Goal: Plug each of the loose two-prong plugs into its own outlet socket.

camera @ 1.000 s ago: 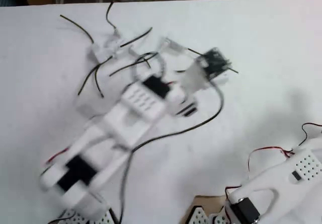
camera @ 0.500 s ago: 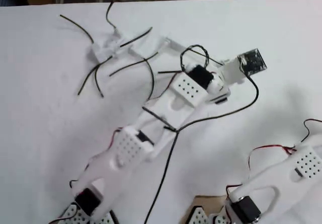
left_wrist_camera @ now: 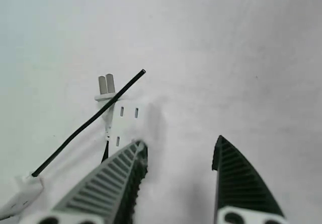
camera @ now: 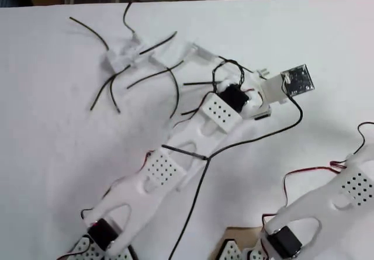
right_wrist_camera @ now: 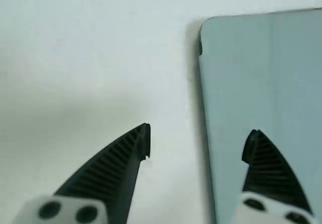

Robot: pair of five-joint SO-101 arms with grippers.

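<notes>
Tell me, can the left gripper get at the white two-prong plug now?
Probably yes: the left gripper is open and the two-prong plug lies close ahead, off to one finger's side. Only a thin black wire crosses it.

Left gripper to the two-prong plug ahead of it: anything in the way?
Yes: a black wire lies diagonally across the plug just behind its prongs, ahead of the open left gripper. A white outlet block is also visible between them.

Bright, even light from overhead washes the white table (camera: 52,155) almost flat. The left arm (camera: 175,155) casts only a faint, soft-edged shadow close beside it. A dim grey patch lies at the table's far right. A soft shadow band crosses the tabletop by the right gripper (right_wrist_camera: 198,132).
</notes>
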